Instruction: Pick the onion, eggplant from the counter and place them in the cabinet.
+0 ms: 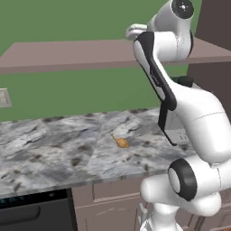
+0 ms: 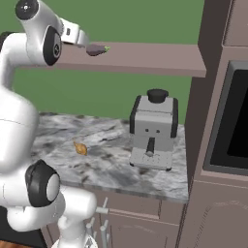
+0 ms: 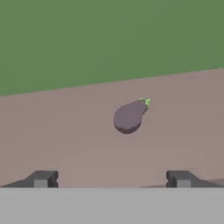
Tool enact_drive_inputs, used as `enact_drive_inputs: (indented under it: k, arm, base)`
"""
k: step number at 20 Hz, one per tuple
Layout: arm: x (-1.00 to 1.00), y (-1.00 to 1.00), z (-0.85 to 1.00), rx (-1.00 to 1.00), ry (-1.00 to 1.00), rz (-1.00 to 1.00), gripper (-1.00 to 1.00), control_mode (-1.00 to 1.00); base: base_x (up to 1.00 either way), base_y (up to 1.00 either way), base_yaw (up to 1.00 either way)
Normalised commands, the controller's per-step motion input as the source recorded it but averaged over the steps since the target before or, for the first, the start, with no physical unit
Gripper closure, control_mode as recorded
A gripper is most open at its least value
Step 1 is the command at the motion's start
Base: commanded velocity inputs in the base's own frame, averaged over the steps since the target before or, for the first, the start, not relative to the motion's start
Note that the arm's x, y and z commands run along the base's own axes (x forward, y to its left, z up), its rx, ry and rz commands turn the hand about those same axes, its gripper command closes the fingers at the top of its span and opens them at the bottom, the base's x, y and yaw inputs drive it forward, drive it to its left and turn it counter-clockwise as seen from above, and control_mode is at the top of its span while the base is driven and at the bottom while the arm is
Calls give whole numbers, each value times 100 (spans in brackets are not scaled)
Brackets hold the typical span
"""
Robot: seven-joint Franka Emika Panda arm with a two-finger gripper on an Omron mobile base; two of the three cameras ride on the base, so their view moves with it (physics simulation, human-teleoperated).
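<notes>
The purple eggplant (image 3: 129, 116) with its green cap lies on the brownish-mauve cabinet shelf (image 3: 65, 131), free of my fingers; it also shows as the eggplant (image 2: 96, 50) on the cabinet (image 2: 155, 58) in the right base view. My gripper (image 3: 111, 178) stands open just in front of it, its fingertips (image 3: 41, 178) wide apart with nothing between them. My gripper (image 2: 82, 42) is up at shelf height. The orange-brown onion (image 1: 122, 142) lies on the marbled counter (image 1: 49, 149), and appears as the onion (image 2: 80, 147) from the right.
A grey coffee machine (image 2: 153, 131) stands on the counter (image 2: 116, 164) at the right, beside a tall dark brown unit (image 2: 223, 121). Brown drawer fronts (image 1: 108, 198) run below the counter. A wall outlet (image 1: 4, 98) sits on the green wall.
</notes>
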Motion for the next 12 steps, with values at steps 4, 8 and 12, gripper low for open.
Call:
enact_drive_inputs:
  k: [4, 8, 12]
  arm:
    - [-100, 18, -63, 0, 20, 3, -100, -100]
    - [-100, 0, -84, 0, 18, 4, -100, -100]
    - [-100, -7, -100, -1, 15, 10, -100, -100]
  base:
    - [0, 0, 0]
    - [0, 0, 0]
    - [0, 0, 0]
